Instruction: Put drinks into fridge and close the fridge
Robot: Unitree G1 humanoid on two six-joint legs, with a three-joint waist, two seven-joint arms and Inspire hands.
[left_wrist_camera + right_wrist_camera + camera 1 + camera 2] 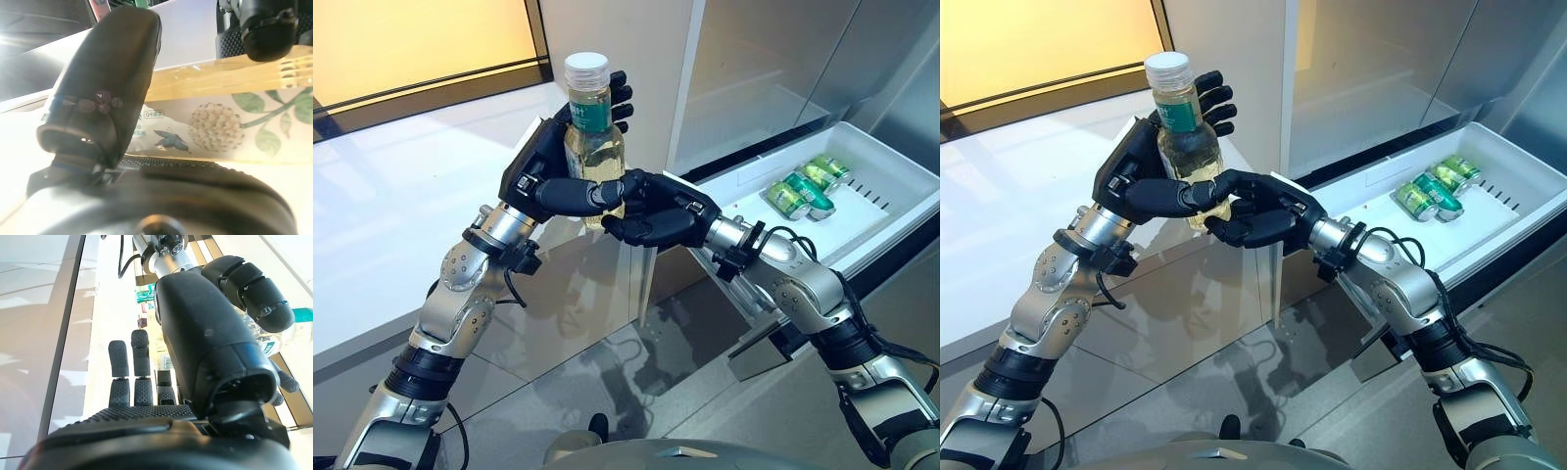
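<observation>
A clear bottle (592, 137) of pale yellow drink with a white cap and green label is held upright in mid-air. My left hand (540, 166) is still open around it, fingers straight behind the neck and thumb across the front. My right hand (668, 221) comes in from the right and closes on the bottle's lower end, its thumb on the front and its fingers behind. In the left wrist view the bottle's flowered label (220, 127) lies just past the left thumb (107, 83). The right thumb (210, 347) fills the right wrist view.
A white fridge drawer (901, 166) stands pulled out at the right with several green cans (803, 191) lying in it. The fridge's closed, glossy front rises behind it. A white counter (391, 196) stretches to the left, and grey tiled floor lies below.
</observation>
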